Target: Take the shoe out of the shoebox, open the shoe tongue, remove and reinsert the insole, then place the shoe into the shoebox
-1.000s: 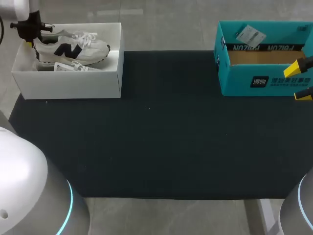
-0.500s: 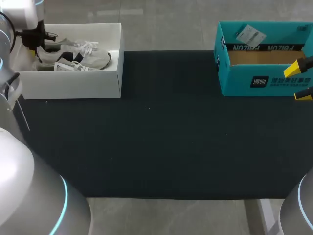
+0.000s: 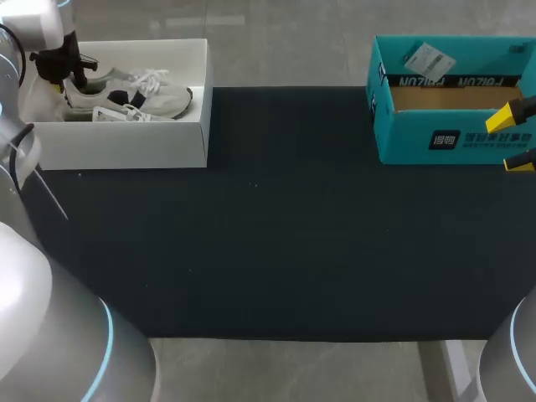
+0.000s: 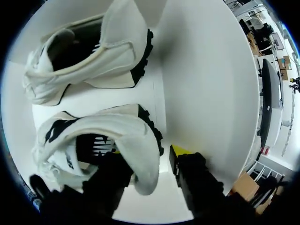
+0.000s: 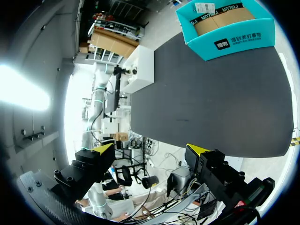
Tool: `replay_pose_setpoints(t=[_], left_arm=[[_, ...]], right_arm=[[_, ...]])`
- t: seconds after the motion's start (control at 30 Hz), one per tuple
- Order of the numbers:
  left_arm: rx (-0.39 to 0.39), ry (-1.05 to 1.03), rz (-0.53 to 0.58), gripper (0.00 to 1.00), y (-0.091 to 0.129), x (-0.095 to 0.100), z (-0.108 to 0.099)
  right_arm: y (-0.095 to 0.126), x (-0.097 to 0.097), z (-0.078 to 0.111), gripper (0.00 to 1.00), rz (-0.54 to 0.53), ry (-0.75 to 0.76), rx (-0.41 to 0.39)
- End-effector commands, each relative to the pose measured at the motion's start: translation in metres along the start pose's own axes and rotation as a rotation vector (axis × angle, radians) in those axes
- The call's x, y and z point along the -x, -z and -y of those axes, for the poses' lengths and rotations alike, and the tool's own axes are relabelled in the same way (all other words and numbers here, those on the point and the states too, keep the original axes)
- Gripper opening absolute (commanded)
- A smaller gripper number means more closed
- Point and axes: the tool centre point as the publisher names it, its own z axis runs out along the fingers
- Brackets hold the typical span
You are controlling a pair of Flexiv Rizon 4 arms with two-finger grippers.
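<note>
Across the near and middle part of the table lies a black mat (image 3: 276, 251). At its far right corner stands a teal box (image 3: 435, 142), open side up, with a paper tag (image 3: 429, 59) resting at its far rim. The right gripper (image 5: 151, 149) hangs at the table's right edge, just beside the right end of the teal box. It is released: the yellow tips stand wide apart with nothing between them.

At the far left corner of the mat stands the white shoebox (image 3: 126, 146), open side up. The shoe (image 4: 108, 136) lies inside it with its heel toward the left end of the box and its toe toward the right. A second shoe (image 4: 93, 56) lies alongside it in the same box. The left gripper (image 4: 145, 157) is lowered into the left end of the shoebox and straddles the heel of the shoe. It does not clamp the heel but merely brackets it, its jaws open.
</note>
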Motion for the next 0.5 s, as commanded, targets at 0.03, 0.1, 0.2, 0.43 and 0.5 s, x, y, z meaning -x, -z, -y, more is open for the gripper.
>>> replay_pose_setpoints(t=[0.03,0.1,0.2,0.43,0.5], left_arm=[[-0.12,-0.016,0.021,1.0,0.005,-0.006,-0.015],[-0.123,-0.026,0.041,1.0,0.014,-0.006,-0.014],[-0.124,-0.061,0.06,1.0,0.033,-0.003,-0.011],[-0.123,-0.051,0.081,1.0,0.072,-0.001,0.0],[-0.124,-0.026,0.066,1.0,0.077,-0.002,0.007]], right_arm=[[-0.001,0.0,0.0,1.0,0.002,-0.001,0.001],[-0.001,0.0,0.0,1.0,0.002,-0.001,0.001],[-0.001,0.0,0.0,1.0,0.002,-0.001,0.001],[-0.001,0.0,0.0,1.0,0.002,-0.001,0.001],[-0.001,0.0,0.0,1.0,0.002,-0.001,0.001]])
